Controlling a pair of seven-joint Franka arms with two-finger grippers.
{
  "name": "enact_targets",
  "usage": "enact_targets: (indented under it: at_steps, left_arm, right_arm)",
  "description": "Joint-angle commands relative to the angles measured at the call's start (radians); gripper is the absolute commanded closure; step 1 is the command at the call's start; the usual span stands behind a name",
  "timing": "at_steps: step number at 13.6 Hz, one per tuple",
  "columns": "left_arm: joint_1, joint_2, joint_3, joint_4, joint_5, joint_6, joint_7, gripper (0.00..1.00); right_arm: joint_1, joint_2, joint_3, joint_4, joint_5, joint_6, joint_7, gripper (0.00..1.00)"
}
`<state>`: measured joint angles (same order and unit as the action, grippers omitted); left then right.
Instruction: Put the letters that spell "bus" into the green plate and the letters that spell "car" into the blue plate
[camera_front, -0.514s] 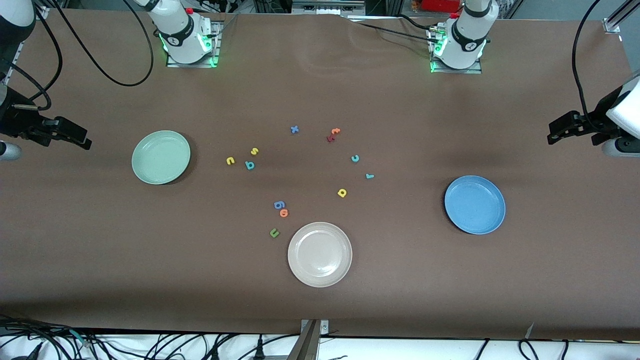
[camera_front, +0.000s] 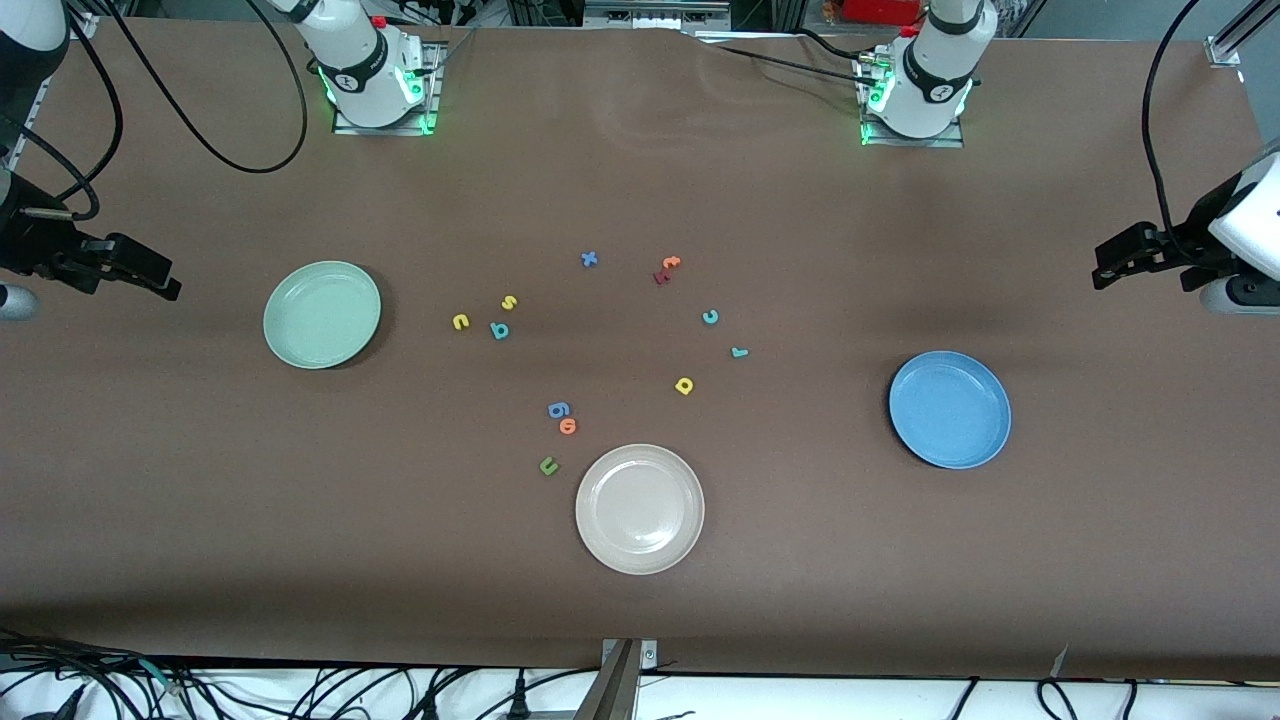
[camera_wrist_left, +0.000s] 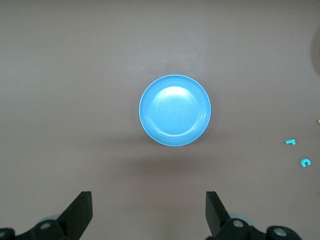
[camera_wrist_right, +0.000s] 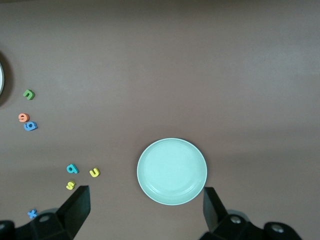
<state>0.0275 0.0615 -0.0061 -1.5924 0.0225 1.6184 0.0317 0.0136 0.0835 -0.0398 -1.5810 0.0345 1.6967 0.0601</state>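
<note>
The green plate (camera_front: 322, 314) (camera_wrist_right: 172, 171) lies toward the right arm's end, the blue plate (camera_front: 950, 409) (camera_wrist_left: 175, 110) toward the left arm's end. Between them, near the green plate, are the yellow u (camera_front: 460, 321), yellow s (camera_front: 509, 302) and teal b (camera_front: 500, 330). Closer to the blue plate lie the teal c (camera_front: 710, 317), teal r (camera_front: 740, 352) and yellow a (camera_front: 684, 385). My right gripper (camera_front: 172, 280) (camera_wrist_right: 146, 190) hangs open and empty over the table's end beside the green plate. My left gripper (camera_front: 1098, 266) (camera_wrist_left: 148, 196) hangs open and empty over the other end.
A beige-white plate (camera_front: 640, 509) sits nearest the front camera, mid-table. Beside it are a green u (camera_front: 548, 465), an orange e (camera_front: 568, 426) and a blue g (camera_front: 559, 409). A blue x (camera_front: 589, 259) and orange and dark red letters (camera_front: 666, 268) lie toward the bases.
The left gripper has stayed in place; nothing on the table has moved.
</note>
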Motion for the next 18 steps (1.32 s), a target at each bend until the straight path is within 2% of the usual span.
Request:
enact_targets:
  at_steps: [1,13,18]
  left_arm:
    - [0.002,0.004,-0.003,0.011,-0.016,0.001,-0.003,0.00]
    - [-0.001,0.006,-0.005,0.011,-0.015,0.001,-0.003,0.00]
    - [-0.003,0.006,-0.005,0.009,-0.016,0.001,-0.003,0.00]
  right_arm:
    - [-0.011,-0.008,0.005,0.009,0.018,0.000,0.001,0.00]
    - [-0.006,0.010,0.012,0.009,0.015,-0.011,0.030,0.00]
    - [0.000,0.019,0.012,0.003,-0.013,-0.014,0.030,0.00]
